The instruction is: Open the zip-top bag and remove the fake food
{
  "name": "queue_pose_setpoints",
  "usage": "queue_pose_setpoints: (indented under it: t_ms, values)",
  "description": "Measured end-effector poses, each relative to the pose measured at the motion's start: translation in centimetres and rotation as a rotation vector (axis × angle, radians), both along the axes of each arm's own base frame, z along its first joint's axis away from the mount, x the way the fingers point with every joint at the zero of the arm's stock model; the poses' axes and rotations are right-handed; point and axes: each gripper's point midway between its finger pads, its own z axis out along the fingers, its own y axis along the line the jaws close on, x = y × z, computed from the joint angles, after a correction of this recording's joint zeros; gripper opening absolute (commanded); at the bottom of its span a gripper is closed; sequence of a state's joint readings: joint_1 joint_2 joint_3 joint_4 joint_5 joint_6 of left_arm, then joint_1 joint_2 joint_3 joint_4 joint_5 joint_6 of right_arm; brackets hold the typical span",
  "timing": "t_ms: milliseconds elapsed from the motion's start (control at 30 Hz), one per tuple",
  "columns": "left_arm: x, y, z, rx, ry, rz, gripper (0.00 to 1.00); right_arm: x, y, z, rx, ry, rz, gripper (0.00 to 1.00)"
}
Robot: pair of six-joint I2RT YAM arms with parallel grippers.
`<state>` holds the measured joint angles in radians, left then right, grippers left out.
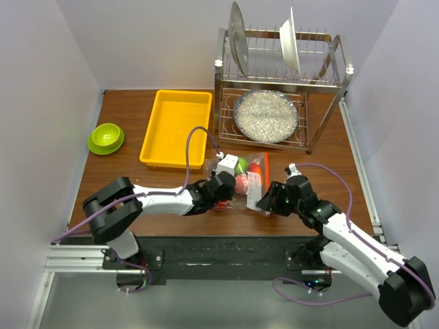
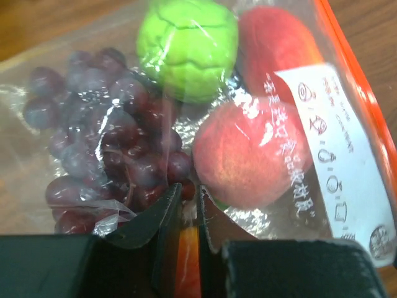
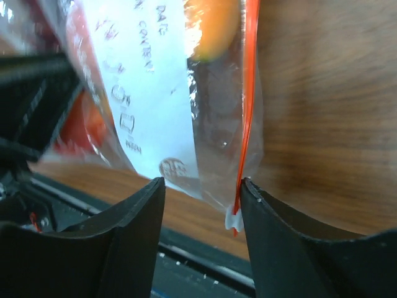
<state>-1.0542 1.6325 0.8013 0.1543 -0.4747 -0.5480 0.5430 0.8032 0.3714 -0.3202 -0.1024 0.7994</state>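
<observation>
left fingers (image 2: 166, 231) narrow, over film of clear crinkly zip-top bag (image 2: 338, 155) on brown wooden surface (image 1: 127, 161) | plastic toy produce (image 2: 248, 155) inside, orange-red zip strip (image 3: 247, 93) looks sealed | right fingers (image 3: 127, 230) wide, straddling strip corner | next: clamp, peel open

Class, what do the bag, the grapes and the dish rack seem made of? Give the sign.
Zip-top bag: thin clear plastic film; it crinkles and glints.
Grapes: probably moulded plastic, dull waxy purple.
Dish rack: likely steel, bright silvery bars.
</observation>
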Motion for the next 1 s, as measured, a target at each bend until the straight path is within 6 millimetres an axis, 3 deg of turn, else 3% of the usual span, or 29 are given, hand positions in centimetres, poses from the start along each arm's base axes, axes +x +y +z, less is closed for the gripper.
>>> queue_pose_setpoints:
  t_ms: [100,200,300,467,767,1000]
  values:
    - [0.5,-0.2,0.7,0.004,-0.012,-0.028,0.26,-0.5,-0.5,0.6,-0.009,-0.009,-0.01,0.58]
    - [-0.8,-0.9,1.3,-0.006,-0.001,-0.092,0.31,-0.5,-1.7,1.5,-0.041,-0.032,-0.048,0.56]
    - [-3.2,-2.3,3.0,-0.053,-0.006,-0.163,0.3,-0.4,-2.4,1.6,-0.059,-0.033,-0.078,0.51]
    - [-8.5,-4.8,5.4,-0.189,0.034,-0.279,0.29,0.0,-3.3,0.2,-0.067,0.019,-0.127,0.45]
    - [-11.8,-5.2,2.3,-0.286,0.178,-0.306,0.3,-1.2,-3.0,-2.8,0.0,0.083,-0.14,0.43]
    - [-12.4,-6.4,2.1,-0.383,0.223,-0.308,0.34,-1.3,-1.9,-3.4,0.083,0.093,-0.144,0.37]
